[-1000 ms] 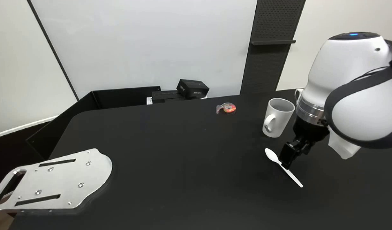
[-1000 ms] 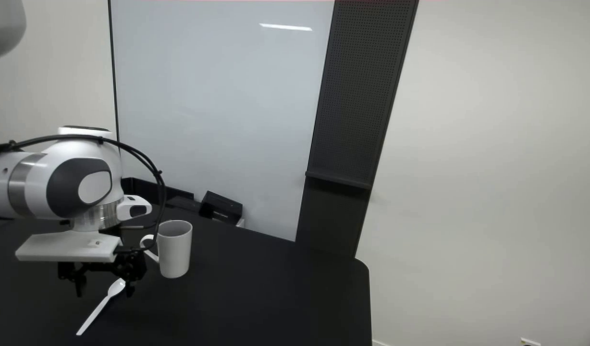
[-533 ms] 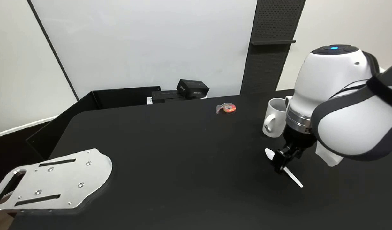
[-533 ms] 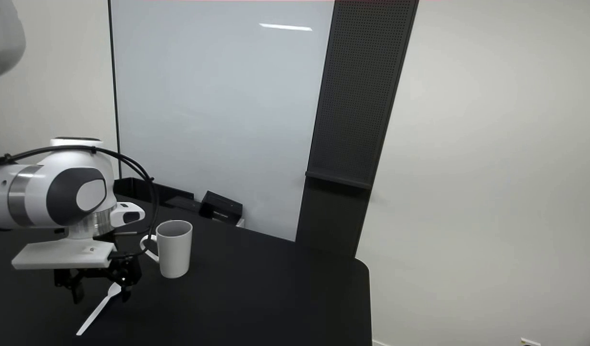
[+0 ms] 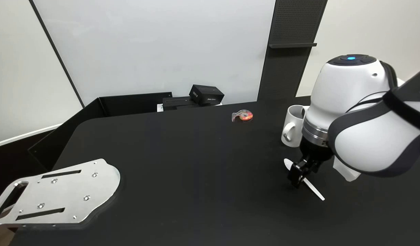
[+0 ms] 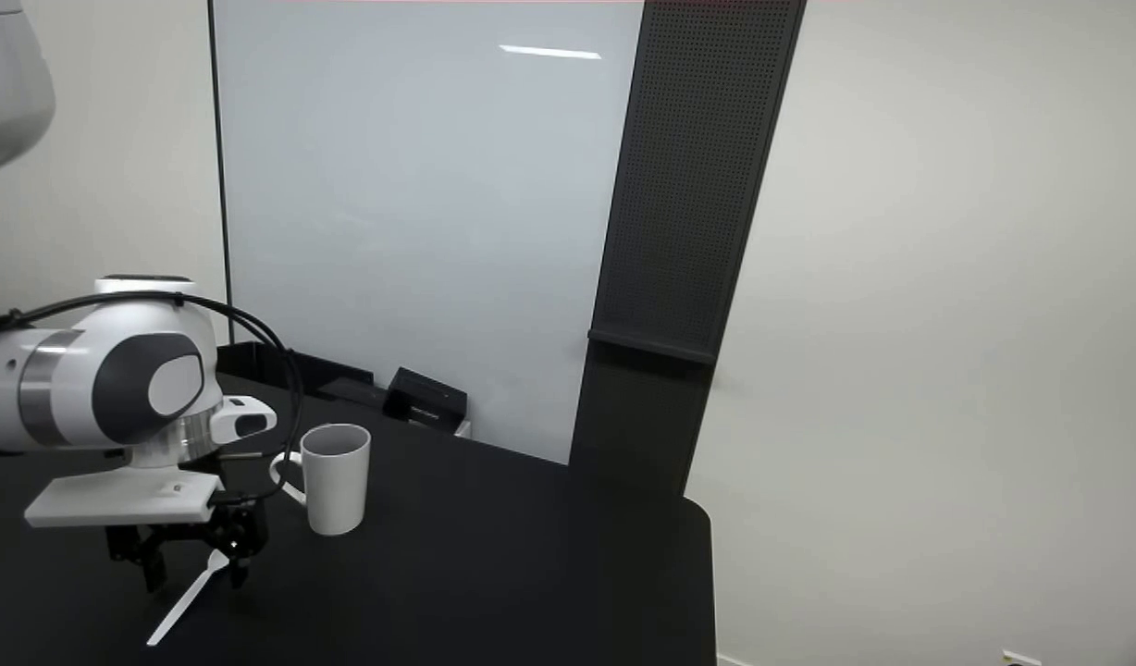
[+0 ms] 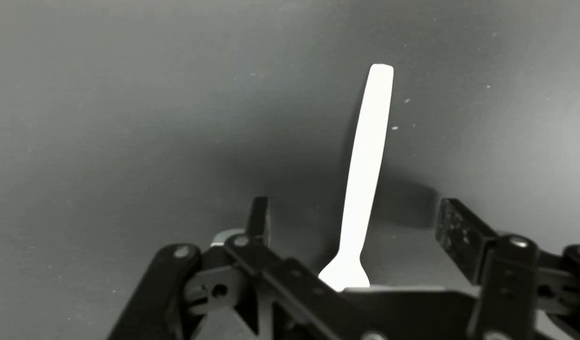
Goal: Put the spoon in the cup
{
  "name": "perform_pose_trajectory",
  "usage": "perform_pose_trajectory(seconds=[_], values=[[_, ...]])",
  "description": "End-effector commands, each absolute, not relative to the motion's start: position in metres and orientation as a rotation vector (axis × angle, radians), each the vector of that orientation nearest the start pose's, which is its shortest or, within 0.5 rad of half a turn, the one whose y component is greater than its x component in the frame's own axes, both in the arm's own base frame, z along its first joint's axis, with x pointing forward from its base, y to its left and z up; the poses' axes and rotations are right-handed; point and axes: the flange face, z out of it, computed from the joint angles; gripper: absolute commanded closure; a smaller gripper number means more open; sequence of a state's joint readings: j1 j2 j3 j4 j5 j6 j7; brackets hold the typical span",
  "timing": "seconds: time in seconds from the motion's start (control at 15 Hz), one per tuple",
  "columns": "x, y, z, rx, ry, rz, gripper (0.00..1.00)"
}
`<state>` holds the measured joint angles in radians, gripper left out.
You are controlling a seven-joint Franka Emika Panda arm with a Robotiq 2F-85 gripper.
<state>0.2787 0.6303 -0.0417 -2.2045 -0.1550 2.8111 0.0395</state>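
Note:
The white plastic spoon lies flat on the black table; it also shows in an exterior view and in the wrist view. My gripper is open, with one finger on each side of the spoon near where the handle meets the bowl. Both fingers are apart from the spoon. The gripper is low over the table in both exterior views. In the wrist view the gripper hides most of the bowl. The white cup stands upright near the gripper; the arm partly covers it in an exterior view.
A clear tape dispenser with an orange roll lies near the table's back edge. Black boxes stand behind that edge. A silver metal plate is at the far left. A whiteboard wall stands behind the table.
My gripper has come down and moved along to straddle the spoon, staying open. In an exterior view the arm now covers more of the cup. The spoon and cup have not moved.

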Motion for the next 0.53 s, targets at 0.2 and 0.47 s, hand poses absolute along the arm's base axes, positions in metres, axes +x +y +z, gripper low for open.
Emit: perform_pose_trajectory(seconds=[0.2,0.47], values=[[0.5242,0.134,0.0883,-3.202,-0.511,-0.026,0.61],[0.5238,0.1371,0.0911,-3.207,-0.507,-0.037,0.89]])
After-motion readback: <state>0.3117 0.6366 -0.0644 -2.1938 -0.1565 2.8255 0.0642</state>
